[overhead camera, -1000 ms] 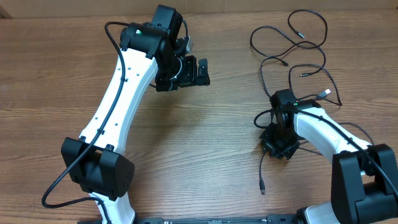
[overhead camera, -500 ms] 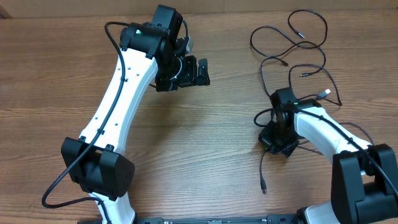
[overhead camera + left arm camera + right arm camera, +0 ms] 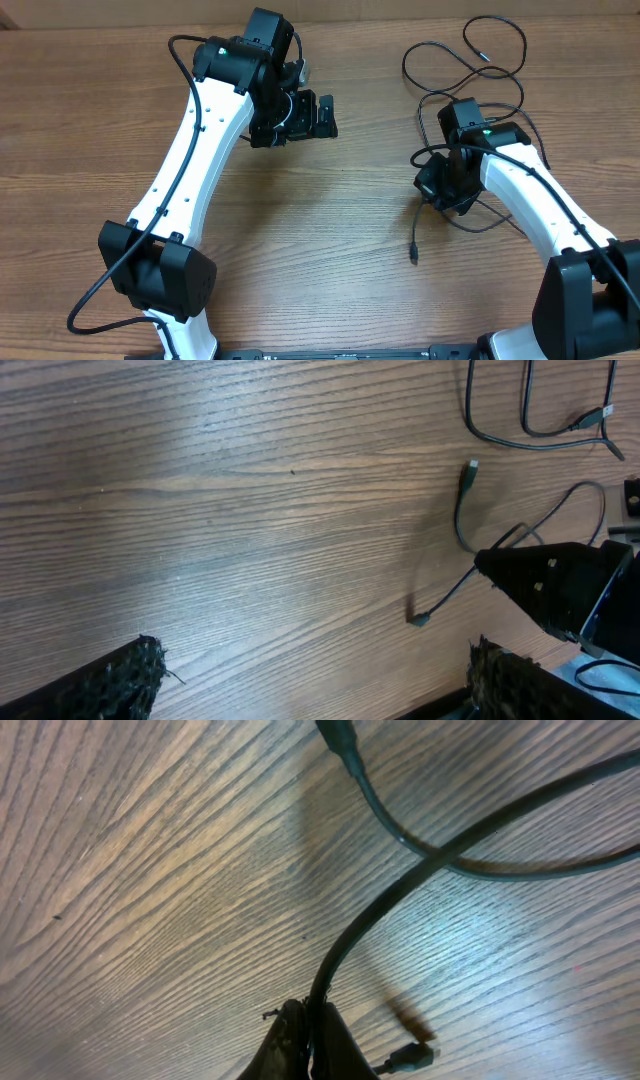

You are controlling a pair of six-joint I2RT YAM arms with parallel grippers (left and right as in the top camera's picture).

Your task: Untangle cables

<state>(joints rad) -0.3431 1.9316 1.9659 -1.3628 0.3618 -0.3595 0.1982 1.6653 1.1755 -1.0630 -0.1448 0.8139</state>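
**Tech A:** R side status, fingertips first.

**Tech B:** The right gripper [image 3: 308,1025] has its tips clenched on one black cable [image 3: 400,885]. The strand enters betw. the tips and runs out across the wood. A second strand [image 3: 520,865] crosses it just beyond the tips; which one lies on top cannot be told.

**Tech A:** Change vs. approx. 1 s ago?

**Tech B:** The right gripper has shifted toward the far edge w/ the cable in tow. The free plug [image 3: 413,258] followed it. It lay closer to the near edge and now sits in the near half of the table [image 3: 330,230]. The tail below the gripper reads straighter.

**Tech A:** L side?

**Tech B:** No change. The left gripper [image 3: 322,115] hovers by the far edge near centre. Its fingers [image 3: 120,675] are spread wide w/ nothing betw. them, and it is well apart from all cables.

**Tech A:** What does this mean for the task?

**Tech B:** As a judgement, a pull is in progress and one strand is being dragged by its tail. The main bundle [image 3: 470,60] lies looped in the far right corner, and loops also lie around the right gripper. Separation is therefore at an early stage. The crossing next to the tips is the likely snag point. The left gripper is not yet contributing; it could pin the bundle if req'd.
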